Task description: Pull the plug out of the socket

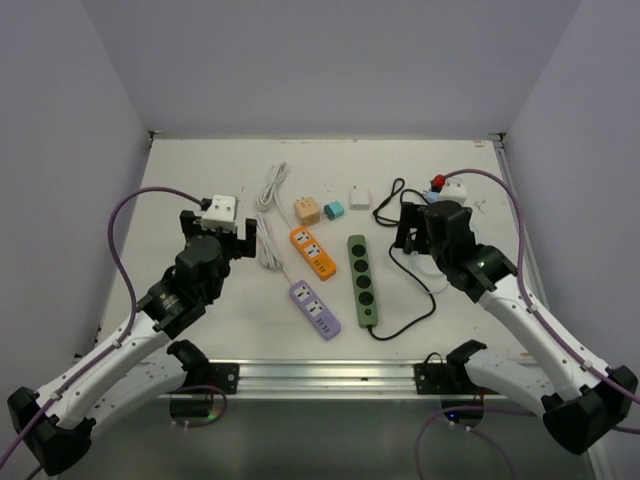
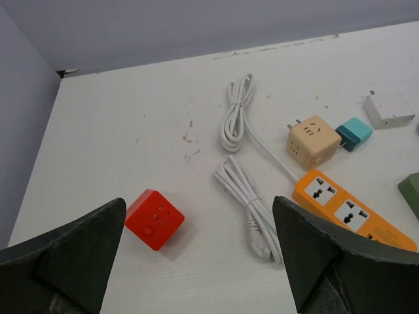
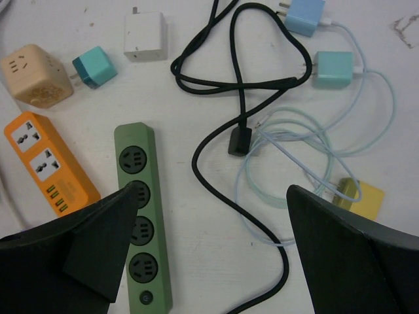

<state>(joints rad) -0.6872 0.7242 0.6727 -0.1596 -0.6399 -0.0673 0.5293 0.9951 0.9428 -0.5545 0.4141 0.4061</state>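
Observation:
A red cube socket (image 2: 154, 219) lies on the white table, its slotted face up and nothing plugged in. It sits just ahead of the left finger of my left gripper (image 2: 199, 216), which stands open and empty above the table. The top view hides the cube under that gripper (image 1: 222, 232). A beige cube adapter (image 2: 313, 140) with bare prongs lies loose further right. My right gripper (image 3: 213, 196) hangs open and empty over the green power strip (image 3: 141, 216) and its black cable (image 3: 242, 98), whose black end (image 3: 239, 140) lies free. I see no plug seated in any power strip.
Two bundled white cables (image 2: 252, 219) lie between the red cube and the orange strip (image 2: 353, 212). A purple strip (image 1: 314, 308) is near the front. Teal (image 3: 95, 67) and white (image 3: 145, 36) adapters, light-blue chargers (image 3: 334, 69) with pale cables and a yellow block (image 3: 359, 195) lie around.

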